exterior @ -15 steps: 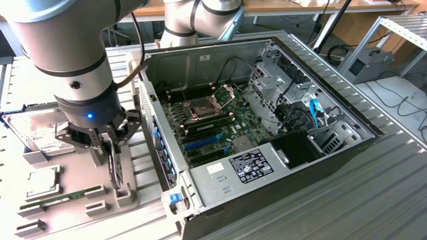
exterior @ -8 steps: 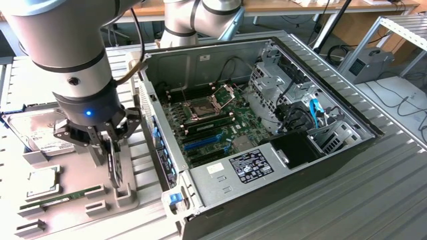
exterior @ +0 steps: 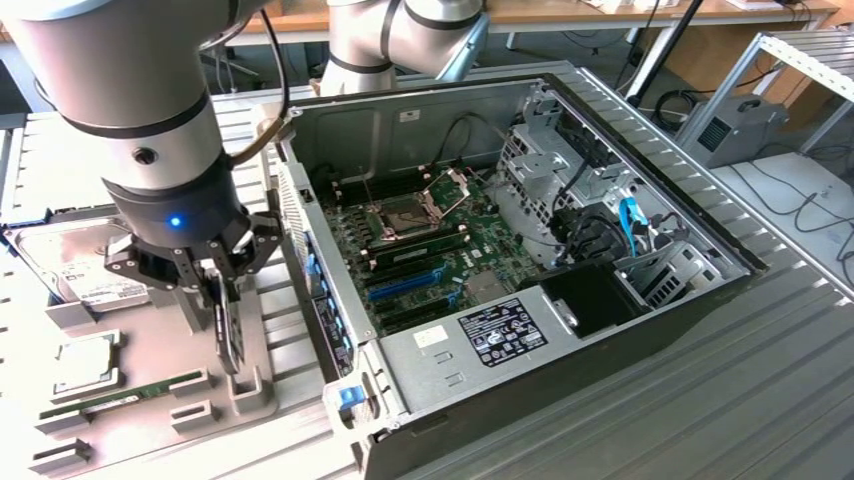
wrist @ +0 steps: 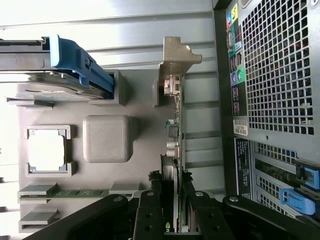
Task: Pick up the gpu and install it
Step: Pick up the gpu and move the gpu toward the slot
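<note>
Over the parts tray, at the exterior view's left and just beside the open computer case, I have the gripper lowered onto the gpu. The card stands on edge in its grey holder, with the silver end bracket at the far end from my wrist camera. In the wrist view the fingers sit against both faces of the board, pinching it near the cooler end, and the card's lower edge is not yet out of the holder.

I judge this to be the pick-up step: the grasp is made, the lift is not, and nothing of the install has begun. The motherboard lies bare inside the case, with its blue slots unoccupied.

To my mind the next move calls for a straight pull along the holder's slot, with no twist, since the card is thin and held near one end. The hard drive, the processor and the RAM stick lie close by on the tray, so I would want the travel kept clear of them
</note>
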